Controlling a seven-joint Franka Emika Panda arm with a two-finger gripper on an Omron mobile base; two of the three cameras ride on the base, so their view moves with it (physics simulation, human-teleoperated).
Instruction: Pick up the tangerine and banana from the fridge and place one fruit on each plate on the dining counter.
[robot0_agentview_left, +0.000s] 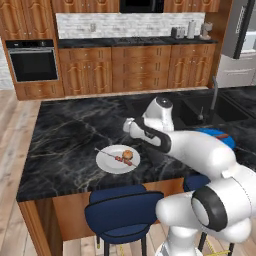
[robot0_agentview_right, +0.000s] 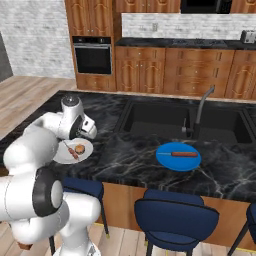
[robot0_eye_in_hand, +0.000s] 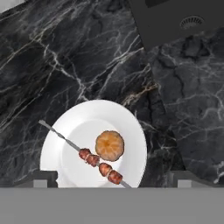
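The tangerine (robot0_eye_in_hand: 110, 145) lies on the white plate (robot0_eye_in_hand: 70, 131) near the surface's (robot0_agentview_left: 65, 135) front edge, touching a skewer (robot0_eye_in_hand: 98, 164). The end effector (robot0_eye_in_hand: 112, 181) hangs directly above it, jaws wide and empty. The blue plate (robot0_agentview_right: 170, 161) holds no fruit.

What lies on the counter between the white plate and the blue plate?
Nothing: between the white plate and the blue plate there is bare black marble of the counter, as the right base view shows. The sink sits further back.

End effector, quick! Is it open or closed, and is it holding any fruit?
End effector: open and holding nothing; it hangs above the white plate, where the tangerine lies.
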